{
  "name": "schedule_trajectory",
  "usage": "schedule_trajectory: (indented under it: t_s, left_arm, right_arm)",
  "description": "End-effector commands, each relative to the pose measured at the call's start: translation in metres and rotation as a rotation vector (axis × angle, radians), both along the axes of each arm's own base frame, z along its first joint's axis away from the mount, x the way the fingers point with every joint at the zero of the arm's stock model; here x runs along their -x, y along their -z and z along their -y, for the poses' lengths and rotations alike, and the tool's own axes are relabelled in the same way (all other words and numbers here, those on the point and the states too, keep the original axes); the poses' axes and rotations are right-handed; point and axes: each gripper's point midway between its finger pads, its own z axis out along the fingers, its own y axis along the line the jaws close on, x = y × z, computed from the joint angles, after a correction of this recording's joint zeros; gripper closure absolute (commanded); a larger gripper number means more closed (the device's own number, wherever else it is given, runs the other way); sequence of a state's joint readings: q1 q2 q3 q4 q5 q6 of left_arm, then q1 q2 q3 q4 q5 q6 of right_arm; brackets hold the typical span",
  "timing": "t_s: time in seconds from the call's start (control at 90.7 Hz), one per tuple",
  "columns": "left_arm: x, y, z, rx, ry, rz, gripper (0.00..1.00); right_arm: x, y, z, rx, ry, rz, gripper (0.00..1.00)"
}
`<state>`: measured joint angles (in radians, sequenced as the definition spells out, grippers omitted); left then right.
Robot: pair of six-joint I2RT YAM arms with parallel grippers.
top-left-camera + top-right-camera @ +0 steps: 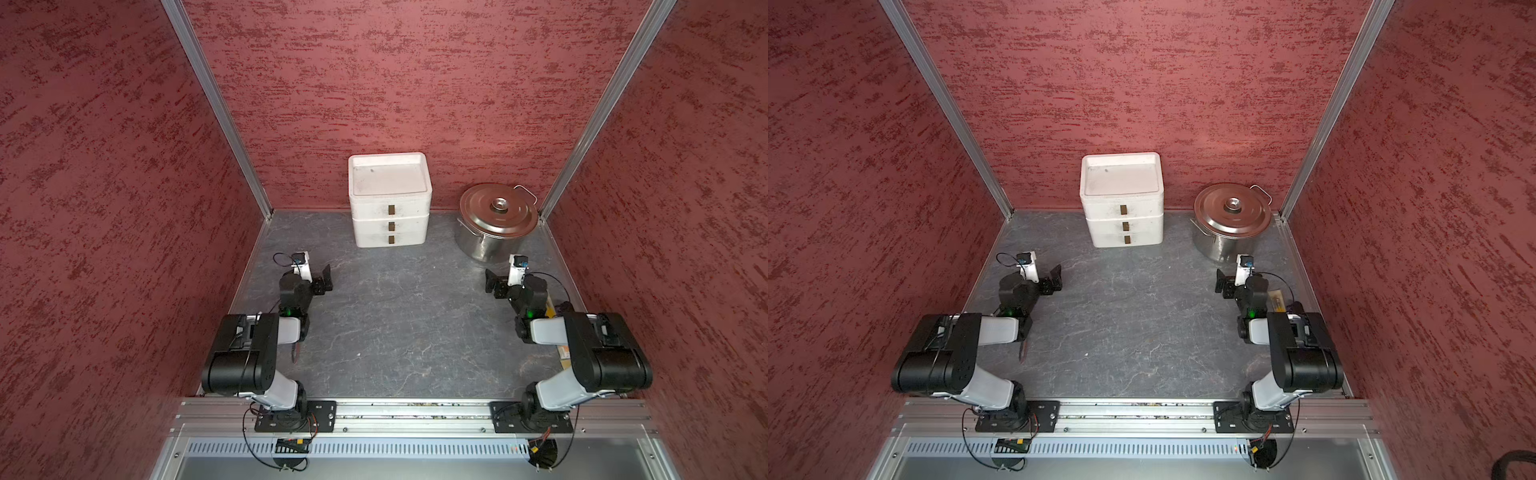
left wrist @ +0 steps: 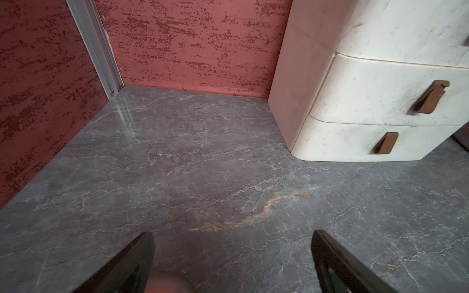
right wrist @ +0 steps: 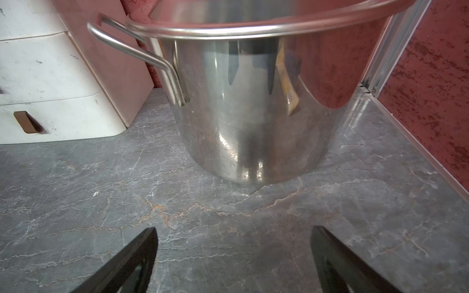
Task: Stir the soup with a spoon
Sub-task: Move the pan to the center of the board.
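Left end effector [image 2: 232, 233] and right end effector [image 3: 234, 229] both spread apart, empty, above bench [image 1: 395, 324]. Right one faces lidded pot [image 3: 253, 114]. Spoon [image 1: 296, 352] on bench, mostly hidden under left forearm.

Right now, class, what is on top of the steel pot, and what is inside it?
A round metal lid with a centre knob sits on the pot, closing it. Whatever is inside is hidden by that lid.
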<state>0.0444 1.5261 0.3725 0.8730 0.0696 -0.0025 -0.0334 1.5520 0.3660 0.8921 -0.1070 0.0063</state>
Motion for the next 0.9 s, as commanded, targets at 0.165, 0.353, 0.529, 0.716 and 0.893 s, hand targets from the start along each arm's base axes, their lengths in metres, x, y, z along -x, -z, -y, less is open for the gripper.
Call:
schedule_trajectory:
  t_s: [0.165,0.353,0.529,0.716,0.893]
  left_arm:
    - [-0.003,-0.006,0.001,-0.012,0.004,0.022,0.00]
    - [-0.003,-0.006,0.000,-0.012,0.003,0.022,0.00]
    - [-0.003,-0.006,0.001,-0.009,0.005,0.021,0.00]
    - [-0.003,-0.007,0.001,-0.010,0.004,0.022,0.00]
    - [-0.003,-0.027,-0.012,0.001,-0.070,0.016,0.00]
  right_arm:
    - [-0.006,-0.014,0.001,0.011,0.010,0.048,0.02]
    - [-0.006,-0.014,0.001,0.010,0.011,0.048,0.02]
    - [-0.006,-0.015,0.000,0.009,0.009,0.049,0.02]
    - [-0.006,-0.015,0.001,0.009,0.010,0.047,0.02]
    - [-0.002,-0.034,0.006,0.009,0.043,0.072,0.01]
